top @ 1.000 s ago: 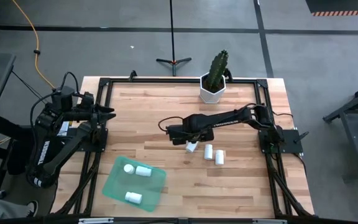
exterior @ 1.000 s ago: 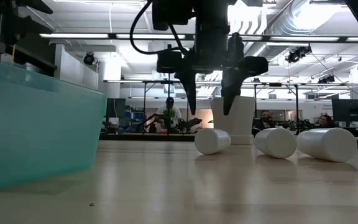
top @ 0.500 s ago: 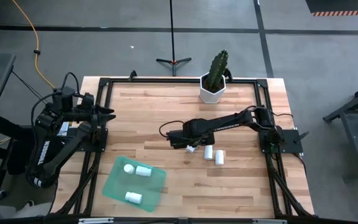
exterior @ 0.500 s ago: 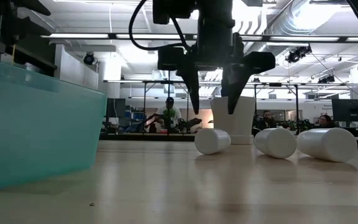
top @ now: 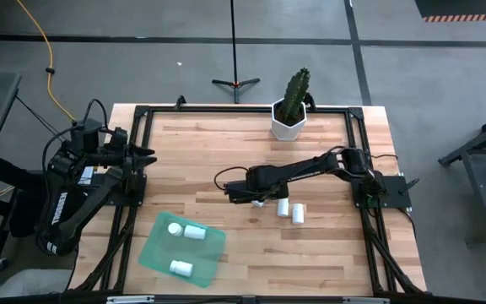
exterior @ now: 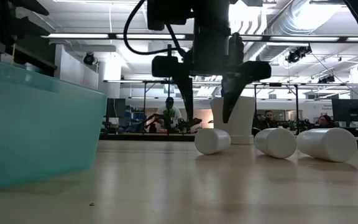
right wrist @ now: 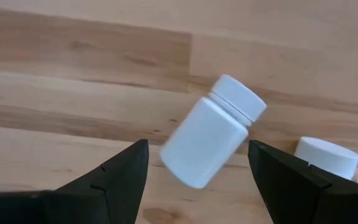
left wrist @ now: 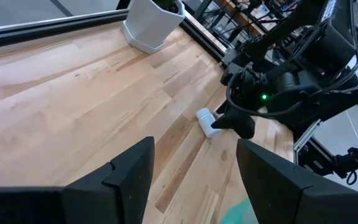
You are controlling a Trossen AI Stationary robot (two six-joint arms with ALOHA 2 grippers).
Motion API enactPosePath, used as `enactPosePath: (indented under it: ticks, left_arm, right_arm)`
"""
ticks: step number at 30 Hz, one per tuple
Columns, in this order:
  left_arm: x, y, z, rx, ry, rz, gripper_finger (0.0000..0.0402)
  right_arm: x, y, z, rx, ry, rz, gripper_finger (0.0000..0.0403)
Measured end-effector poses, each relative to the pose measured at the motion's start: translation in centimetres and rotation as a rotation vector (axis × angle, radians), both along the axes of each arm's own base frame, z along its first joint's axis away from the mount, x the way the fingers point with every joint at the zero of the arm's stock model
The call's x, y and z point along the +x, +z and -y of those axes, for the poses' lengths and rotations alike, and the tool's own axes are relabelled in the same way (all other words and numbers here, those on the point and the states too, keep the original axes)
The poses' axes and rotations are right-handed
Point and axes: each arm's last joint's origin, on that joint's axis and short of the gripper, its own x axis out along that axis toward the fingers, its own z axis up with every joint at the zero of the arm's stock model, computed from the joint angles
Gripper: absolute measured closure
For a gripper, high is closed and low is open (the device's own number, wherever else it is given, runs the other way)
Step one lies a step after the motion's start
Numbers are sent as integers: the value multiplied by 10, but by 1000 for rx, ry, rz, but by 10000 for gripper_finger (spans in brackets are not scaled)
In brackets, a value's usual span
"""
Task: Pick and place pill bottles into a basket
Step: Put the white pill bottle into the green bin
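Three white pill bottles lie on their sides on the wooden table right of centre: one (top: 261, 203) (right wrist: 210, 140) directly under my right gripper (top: 254, 197) (exterior: 207, 118), two more (top: 283, 205) (top: 298, 213) just to its right. My right gripper points down, open, its fingers standing above and to either side of that bottle without touching it. The green basket (top: 154, 253) (exterior: 36, 124) sits near the front left and holds three bottles (top: 195, 232). My left gripper (top: 146, 154) (left wrist: 194, 165) waits open at the table's left edge.
A white hexagonal pot with a cactus (top: 289, 121) (exterior: 238, 118) stands at the far edge, behind the right arm. A black frame (top: 226, 110) borders the tabletop. Bare wood lies between the loose bottles and the basket. People sit in the room beyond the table.
My right gripper has shifted a little toward the table's near edge and sunk slightly over the lying bottle, its fingers still apart. The bottles have not moved.
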Motion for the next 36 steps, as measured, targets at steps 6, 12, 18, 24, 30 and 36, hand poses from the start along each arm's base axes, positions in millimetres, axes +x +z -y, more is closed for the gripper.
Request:
enactPosePath:
  ticks: [6,12,18,24,30,36]
  left_arm:
    - [-2,-2,5,-3,0,-1,140]
    - [-3,-3,7,-6,2,-4,140]
    - [-3,-4,7,-15,3,-9,140]
    - [-3,-4,7,-16,4,-11,140]
    - [-4,-4,7,-19,4,-12,140]
    - [-4,-4,7,-20,4,-13,140]
  right_arm:
    - [-2,-4,1,-12,-16,-32,137]
    - [-1,-4,1,-17,-49,-22,137]
    - [2,-13,1,-15,-77,-33,137]
    - [6,-26,1,-10,-109,-42,137]
    - [9,-33,4,-6,-125,-41,137]
    - [14,-35,20,-23,-132,-5,137]
